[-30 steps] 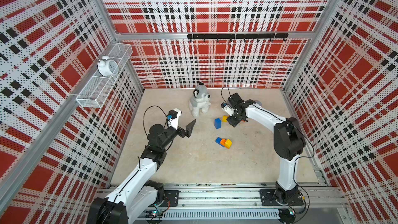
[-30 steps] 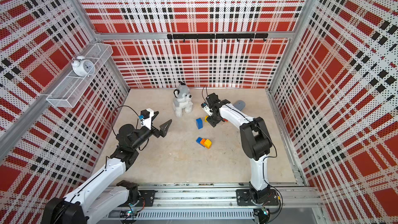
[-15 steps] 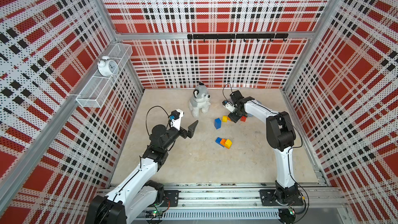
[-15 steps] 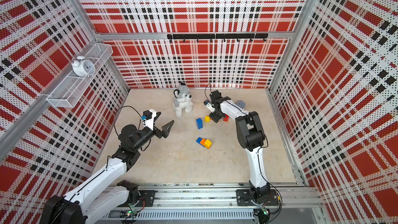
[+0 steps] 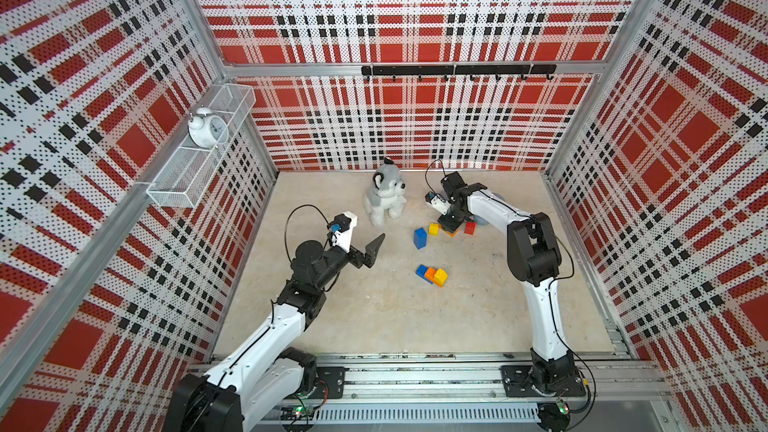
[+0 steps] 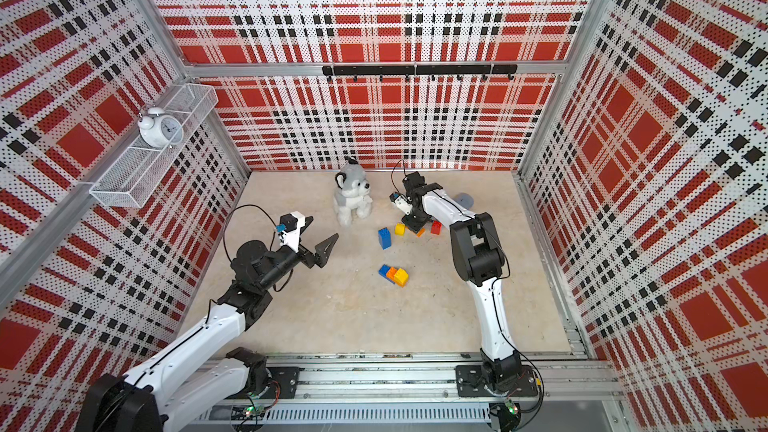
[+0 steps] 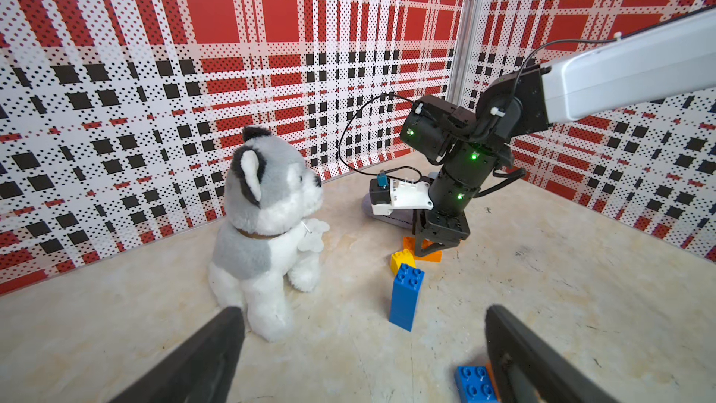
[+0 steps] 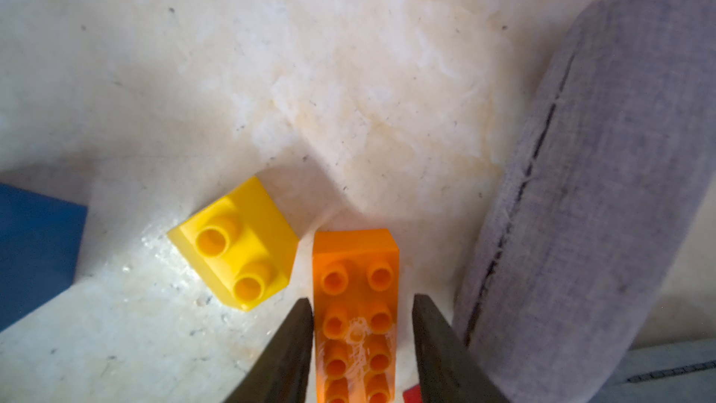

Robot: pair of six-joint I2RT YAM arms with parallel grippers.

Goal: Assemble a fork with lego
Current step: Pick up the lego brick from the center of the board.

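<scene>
1. Nearest the base rail, the left gripper (image 6: 323, 228) hangs above the table (image 5: 374, 317). Its jaws are spread about as wide as they go, with nothing between them.
2. Just past it, mid-table, there's a three-brick clump (image 5: 432, 275) of blue, orange and yellow stuck together and lying flat. In the left wrist view its blue end pokes out from behind one finger.
3. Further back, a tall blue brick (image 5: 420, 238) stands upright on its own, studs up, well apart from the clump.
4. Right behind that is a small yellow brick (image 8: 236, 250), just beside the orange one but not touching it.
5. The orange brick (image 8: 356, 265) is long, two studs wide, and lies flat with its studs up. The right gripper (image 8: 362, 298) points down at it, jaws narrowed, with a finger along each long side. One finger looks like it's touching and the other shows a sliver of gap, so it's still closing and not pinching yet.
6. A red brick (image 5: 469, 227) sits on the other side of that gripper from the yellow one.
7. A grey case (image 8: 600, 188) lies just beside the orange brick, mostly under the right arm in both top views.
8. A plush husky (image 5: 384, 199) sits near the back wall, over toward the left arm's side.
9. Farthest off are a hook rail (image 5: 457, 70) on the back wall and a wire shelf (image 5: 199, 160) on the left wall with an alarm clock (image 5: 206, 130) in it.
</scene>
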